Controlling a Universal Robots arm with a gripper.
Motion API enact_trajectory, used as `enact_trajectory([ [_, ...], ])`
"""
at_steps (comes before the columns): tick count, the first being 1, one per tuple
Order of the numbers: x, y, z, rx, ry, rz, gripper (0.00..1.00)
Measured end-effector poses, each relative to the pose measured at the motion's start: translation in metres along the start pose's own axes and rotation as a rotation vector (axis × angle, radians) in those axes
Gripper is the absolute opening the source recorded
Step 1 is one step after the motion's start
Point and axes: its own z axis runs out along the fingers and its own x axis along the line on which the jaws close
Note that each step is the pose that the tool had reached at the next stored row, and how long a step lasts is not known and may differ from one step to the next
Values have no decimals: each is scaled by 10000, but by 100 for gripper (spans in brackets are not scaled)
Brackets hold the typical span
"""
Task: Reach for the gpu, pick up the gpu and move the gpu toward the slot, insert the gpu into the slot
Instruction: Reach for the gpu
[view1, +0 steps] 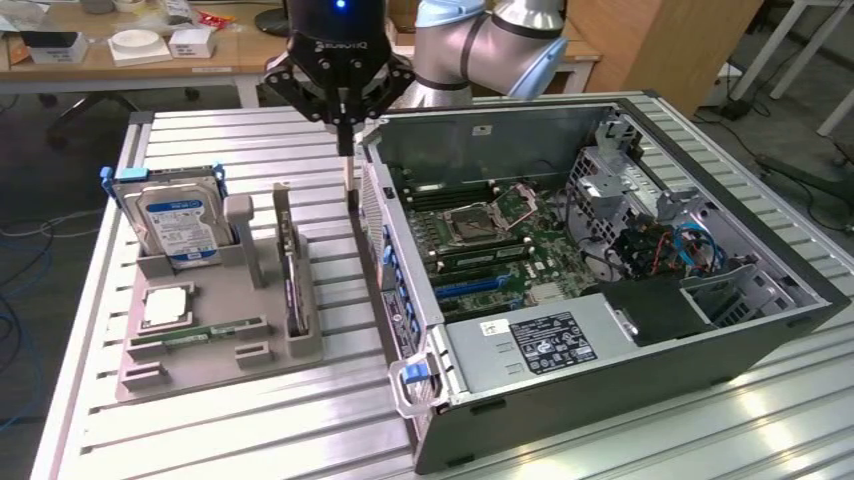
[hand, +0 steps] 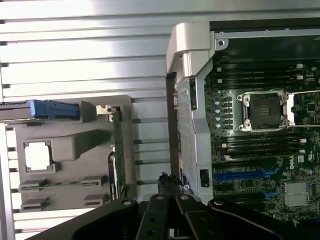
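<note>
The gpu (view1: 291, 268) stands on its edge in a grey holder (view1: 214, 345) at the exterior view's left, a thin green card with a metal bracket at its far end. In the wrist view the gpu (hand: 118, 150) shows edge-on in the same holder. My gripper (view1: 347, 135) hangs shut and empty above the strip of table between the holder and the open computer case, clear of the card. The slot (view1: 470, 285) is a long blue connector on the green motherboard inside the case. From the wrist, the slot (hand: 240, 175) lies beside my gripper (hand: 169, 187).
A blue-labelled hard drive (view1: 180, 225) stands upright in the holder. A square processor chip (view1: 167, 305) lies flat there and a narrow memory stick (view1: 200, 330) stands on its edge. The case wall (view1: 400, 300) rises between holder and motherboard. A cluttered desk (view1: 134, 50) stands behind.
</note>
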Motion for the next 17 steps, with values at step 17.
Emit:
enact_trajectory([
  [17,461,-35,4,0,0,0,10],
])
